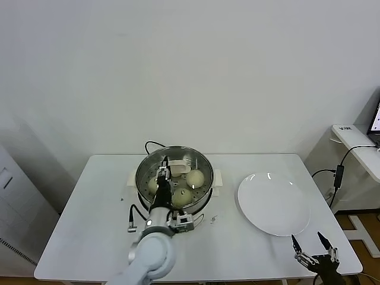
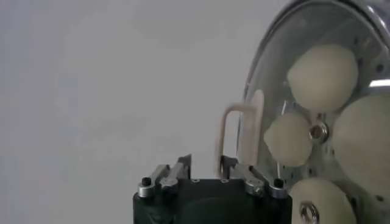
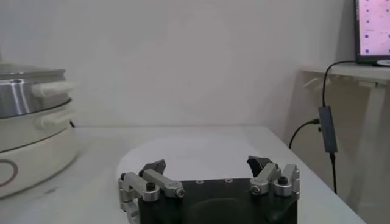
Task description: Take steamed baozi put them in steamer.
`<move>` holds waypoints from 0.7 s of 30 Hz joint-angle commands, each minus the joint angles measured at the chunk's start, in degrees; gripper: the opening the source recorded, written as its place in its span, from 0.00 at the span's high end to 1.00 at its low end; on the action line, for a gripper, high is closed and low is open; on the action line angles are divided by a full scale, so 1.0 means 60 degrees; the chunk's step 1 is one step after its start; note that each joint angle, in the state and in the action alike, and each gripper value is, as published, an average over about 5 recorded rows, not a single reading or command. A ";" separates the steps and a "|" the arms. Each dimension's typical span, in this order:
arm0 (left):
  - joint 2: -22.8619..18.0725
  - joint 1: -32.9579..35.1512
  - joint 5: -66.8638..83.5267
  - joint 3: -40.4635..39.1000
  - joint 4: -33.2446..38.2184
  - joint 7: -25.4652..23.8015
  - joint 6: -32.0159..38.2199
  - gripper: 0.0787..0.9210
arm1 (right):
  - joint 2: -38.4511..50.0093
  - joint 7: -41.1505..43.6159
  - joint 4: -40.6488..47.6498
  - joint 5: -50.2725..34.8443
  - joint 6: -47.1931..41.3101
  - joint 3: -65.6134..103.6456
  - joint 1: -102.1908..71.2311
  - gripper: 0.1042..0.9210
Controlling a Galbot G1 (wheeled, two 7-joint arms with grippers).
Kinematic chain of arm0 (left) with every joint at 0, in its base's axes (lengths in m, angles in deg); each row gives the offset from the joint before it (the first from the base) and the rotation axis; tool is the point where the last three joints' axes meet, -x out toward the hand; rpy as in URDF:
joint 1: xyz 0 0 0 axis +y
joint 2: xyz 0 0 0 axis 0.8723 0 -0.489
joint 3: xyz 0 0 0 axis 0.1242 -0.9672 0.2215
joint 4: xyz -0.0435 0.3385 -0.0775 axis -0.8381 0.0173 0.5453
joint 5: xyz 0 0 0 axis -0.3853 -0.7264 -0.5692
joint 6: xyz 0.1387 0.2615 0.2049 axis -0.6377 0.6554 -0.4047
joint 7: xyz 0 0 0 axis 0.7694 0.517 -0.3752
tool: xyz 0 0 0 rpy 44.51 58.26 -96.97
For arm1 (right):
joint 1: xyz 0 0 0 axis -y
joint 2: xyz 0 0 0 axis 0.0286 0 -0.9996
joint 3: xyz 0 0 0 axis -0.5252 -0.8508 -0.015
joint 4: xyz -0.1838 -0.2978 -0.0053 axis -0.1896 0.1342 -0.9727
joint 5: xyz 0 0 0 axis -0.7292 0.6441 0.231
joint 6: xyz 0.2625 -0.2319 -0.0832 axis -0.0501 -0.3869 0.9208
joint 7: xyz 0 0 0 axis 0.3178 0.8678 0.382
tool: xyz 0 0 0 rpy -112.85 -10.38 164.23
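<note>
white table (image 1: 89, 225), plain wall (image 1: 190, 65), side desk w/ monitor (image 1: 375, 122)

No legible text, label, brand, number or sign on anything here.

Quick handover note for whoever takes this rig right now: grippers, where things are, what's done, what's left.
Left gripper: open, over the steamer, beside the white handle of the glass lid, not clamped on it.
Right gripper: open, moving at the table's near right corner, near the white plate.
Done: four baozi lie in the steamer, seen through the lid, which appears to sit on the pot.
Left: probably only pulling the left arm away.
</note>
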 commanded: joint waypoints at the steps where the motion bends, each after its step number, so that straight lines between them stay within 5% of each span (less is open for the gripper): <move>1: 0.1233 0.1174 0.4033 0.0508 0.2393 0.0980 0.0415 0.48 | 0.0409 -0.0561 -0.0090 -0.0402 -0.0428 -0.0822 0.0950 0.12; 11: 0.0853 0.2511 0.7573 0.3733 0.2522 0.3127 0.3932 0.16 | 0.0558 -0.1413 -0.0509 -0.0671 -0.1184 -0.1565 0.2510 0.12; 21: -0.0624 0.4299 0.9746 0.7081 0.1192 0.2761 0.7393 0.12 | 0.0146 -0.1551 -0.0612 -0.0199 -0.1235 -0.2083 0.2792 0.12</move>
